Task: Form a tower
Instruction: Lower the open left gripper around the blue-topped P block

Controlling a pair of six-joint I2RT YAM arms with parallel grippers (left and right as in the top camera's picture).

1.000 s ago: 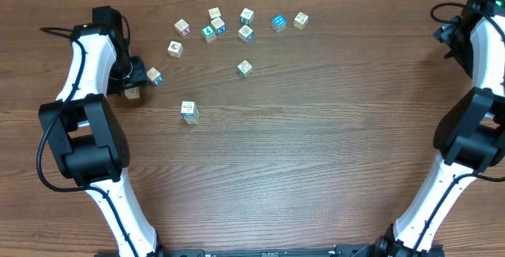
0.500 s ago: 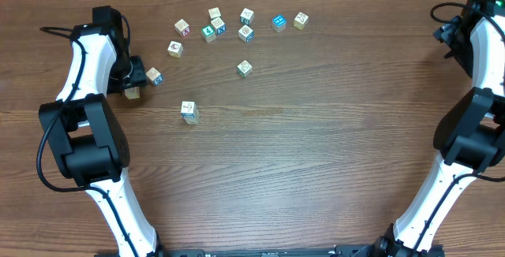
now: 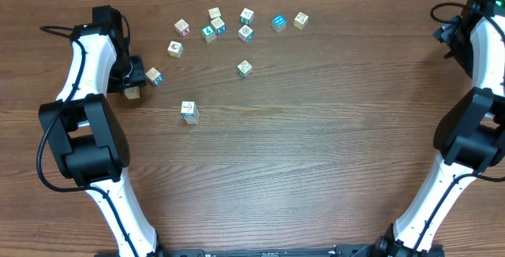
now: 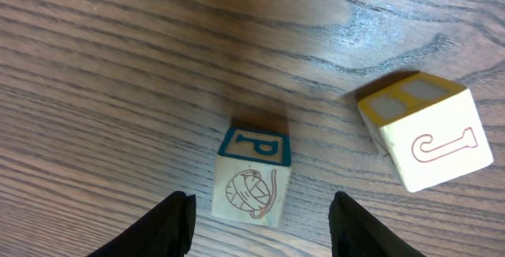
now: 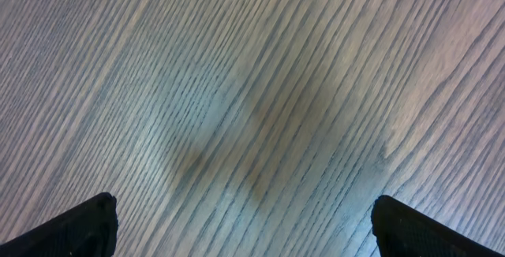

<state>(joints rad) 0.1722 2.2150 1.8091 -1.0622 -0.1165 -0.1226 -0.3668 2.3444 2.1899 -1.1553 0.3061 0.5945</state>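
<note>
The left pincer (image 4: 262, 203) hangs low over the table (image 4: 118, 68) with its fingers (image 4: 177, 225) apart. Between them sits the P cube (image 4: 252, 180), which has a teal-framed letter on one face and a red drawing on the face toward the camera. A strip of bare wood shows on each side of this cube, so neither finger touches it and nothing is clamped. The cube sits nearer one finger than the other and slightly askew to the line between them, so a squeeze would probably nudge it before it seats.

The tower (image 3: 189, 112) stands apart from this pincer, toward the middle of the table and toward the robot's own side. Its long axis is upright, so the overhead view shows it almost end-on: a cream top with a teal face under it. Its height cannot be read from there. The left arm is much the nearer. The right pincer (image 5: 245, 225) is wide apart over bare wood at the far side of the table, holding nothing.

The J cube (image 4: 426, 135) lies just outside one finger, tilted and clear of the P cube but close enough to be clipped on the lift. The other loose cubes (image 3: 218, 26) are scattered beyond the pincer, away from the robot and off the line to the tower. The stretch of table between pincer and tower holds nothing to steer around.
</note>
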